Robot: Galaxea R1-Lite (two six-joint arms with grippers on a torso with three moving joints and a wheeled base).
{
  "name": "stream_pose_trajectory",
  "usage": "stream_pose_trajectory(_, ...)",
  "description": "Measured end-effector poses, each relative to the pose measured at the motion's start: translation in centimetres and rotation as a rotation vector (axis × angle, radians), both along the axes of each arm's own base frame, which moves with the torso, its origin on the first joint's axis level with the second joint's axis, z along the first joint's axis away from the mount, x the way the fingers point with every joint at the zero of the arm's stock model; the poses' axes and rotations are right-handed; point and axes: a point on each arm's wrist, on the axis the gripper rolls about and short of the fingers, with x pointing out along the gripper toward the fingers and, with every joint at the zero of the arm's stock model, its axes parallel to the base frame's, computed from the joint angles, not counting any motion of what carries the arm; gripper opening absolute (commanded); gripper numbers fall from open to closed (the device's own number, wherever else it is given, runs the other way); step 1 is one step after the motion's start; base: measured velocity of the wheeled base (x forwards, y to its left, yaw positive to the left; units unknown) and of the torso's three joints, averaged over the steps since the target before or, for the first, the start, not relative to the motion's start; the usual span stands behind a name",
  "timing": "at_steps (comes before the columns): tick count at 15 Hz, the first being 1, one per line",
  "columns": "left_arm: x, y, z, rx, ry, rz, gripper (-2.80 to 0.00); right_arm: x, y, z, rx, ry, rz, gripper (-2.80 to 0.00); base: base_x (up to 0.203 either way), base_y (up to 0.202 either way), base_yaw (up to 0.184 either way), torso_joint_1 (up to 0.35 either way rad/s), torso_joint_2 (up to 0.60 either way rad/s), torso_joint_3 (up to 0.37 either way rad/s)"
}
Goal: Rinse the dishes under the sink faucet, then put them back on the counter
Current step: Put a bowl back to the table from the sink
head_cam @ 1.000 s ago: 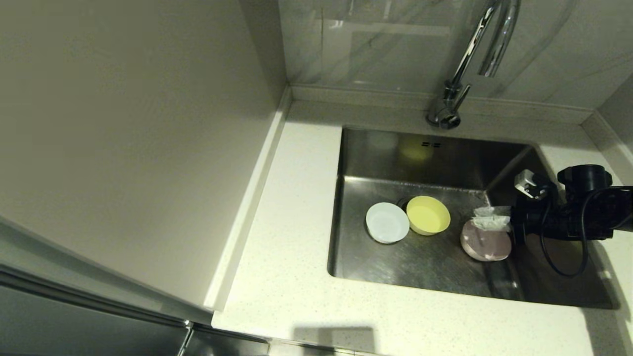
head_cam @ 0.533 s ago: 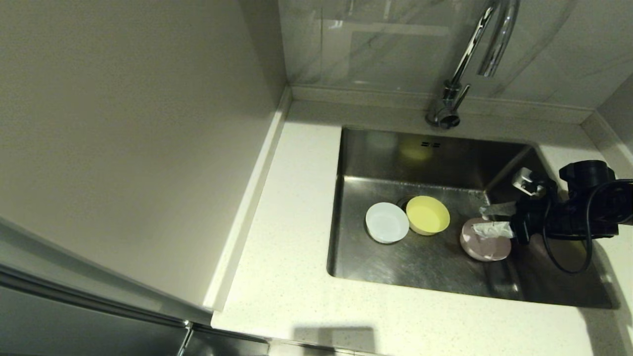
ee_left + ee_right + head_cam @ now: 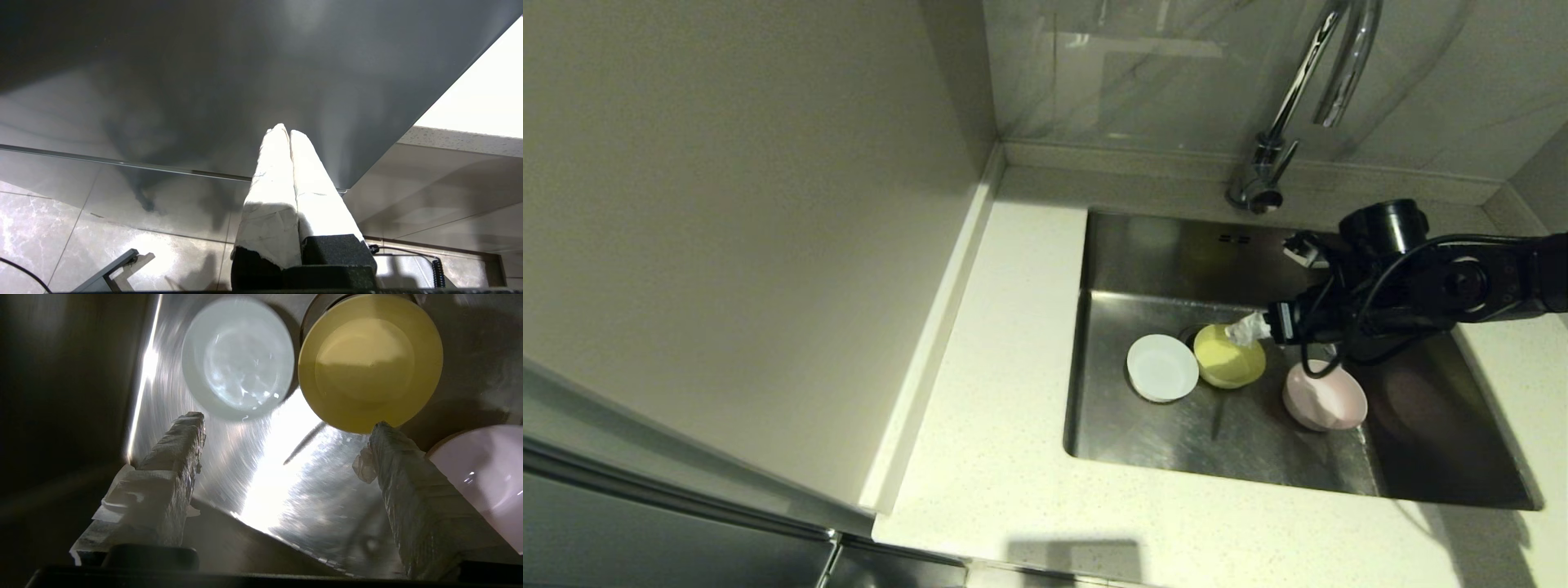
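Right claw [image 3: 286, 433] spread, seemingly above sink [image 3: 1143, 433] floor, near yellow-green bowl [image 3: 1227, 356]

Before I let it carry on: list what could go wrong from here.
The open right gripper hangs over the yellow-green bowl, which sits against the white bowl; a finger may nudge the white one. The pink bowl lies under the arm and could get knocked. The wet bowl may slip.

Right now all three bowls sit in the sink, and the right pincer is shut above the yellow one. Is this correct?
Not quite: the right pincer is open, as the right wrist view shows. The white bowl, yellow bowl and pink bowl do sit in the sink.
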Motion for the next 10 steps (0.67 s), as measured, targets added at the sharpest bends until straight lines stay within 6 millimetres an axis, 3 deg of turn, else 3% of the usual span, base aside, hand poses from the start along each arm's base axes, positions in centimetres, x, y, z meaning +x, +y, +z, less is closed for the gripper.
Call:
stream_pose_trajectory(2, 0.0, 0.0, 0.0, 0.0, 0.0, 0.0, -2.8, 1.4, 1.8, -0.3, -0.006, -0.049, -0.173, 0.0, 0.0, 0.0, 0.0, 0.0, 0.0, 0.0)
stream_pose_trajectory(5, 0.0, 0.0, 0.0, 0.0, 0.0, 0.0, -2.8, 3.8, 2.5, -1.8, -0.055, -0.205, -0.282, 0.0, 0.0, 0.0, 0.0, 0.0, 0.0, 0.0)
stream_pose_trajectory(7, 0.0, 0.0, 0.0, 0.0, 0.0, 0.0, -2.8, 4.8, 0.9, -3.1, -0.154, -0.222, -0.274, 0.0, 0.0, 0.0, 0.0, 0.0, 0.0, 0.0)
stream_pose_trajectory(10, 0.0, 0.0, 0.0, 0.0, 0.0, 0.0, -2.8, 5.6, -2.9, -4.5, -0.371, -0.214, -0.196, 0.0, 0.0, 0.0, 0.0, 0.0, 0.0, 0.0)
